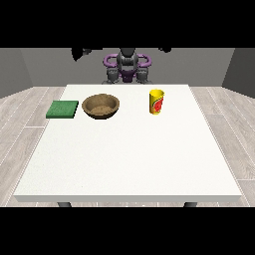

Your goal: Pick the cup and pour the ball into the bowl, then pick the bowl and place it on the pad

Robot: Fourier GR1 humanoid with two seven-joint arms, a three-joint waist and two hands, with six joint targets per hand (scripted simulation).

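Hand at the view's left (79, 52): raised above table, grasp cannot be told | green pad (63, 109) | brown bowl (100, 106) just beside | yellow cup (156, 101) upright, apart | hand at the view's right (165, 49): raised, grasp unclear | all on white table (129, 159)

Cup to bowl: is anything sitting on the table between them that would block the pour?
Nothing visible. The yellow cup stands upright at the view's right, the wooden bowl to its left, with only bare white table between them.
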